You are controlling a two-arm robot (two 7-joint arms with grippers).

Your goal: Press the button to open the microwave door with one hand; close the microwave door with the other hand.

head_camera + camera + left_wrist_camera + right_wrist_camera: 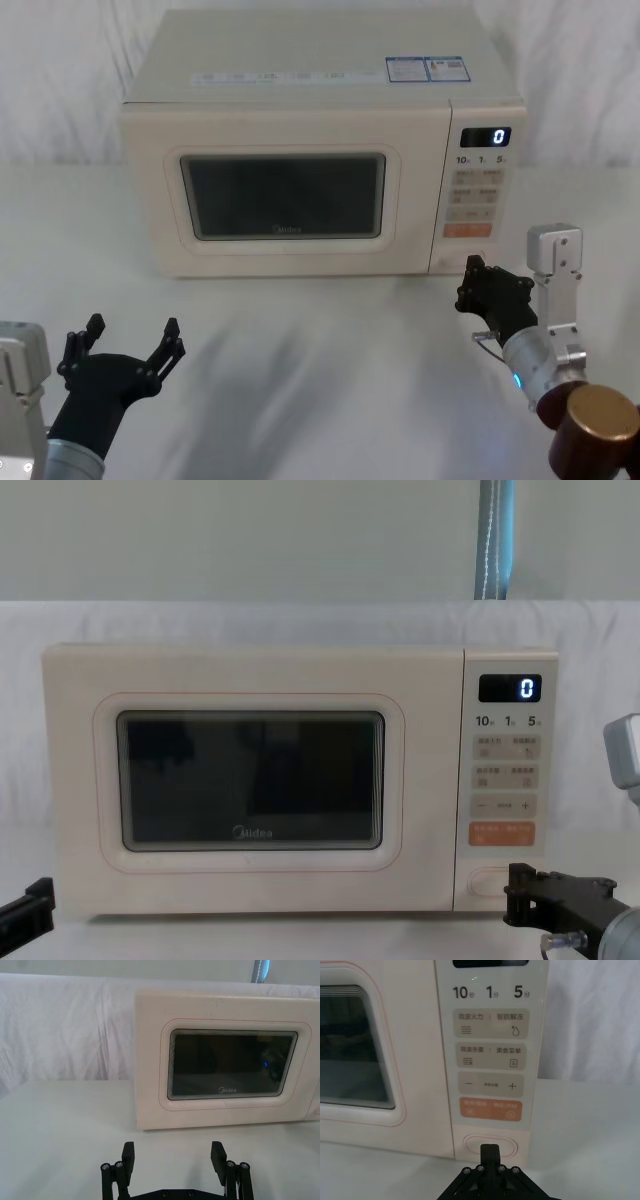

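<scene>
Your right hand [490, 1152], fingers pinched together, sits just short of the button [490, 1144] at the control panel's [491, 1060] foot. Microwave door [285, 195] is shut: nothing done yet. Your left hand [125, 345] waits spread wide, low over the bench [320, 380].

White cloth [300, 340] covers the table; blue strap [494, 540] behind, perhaps.
</scene>
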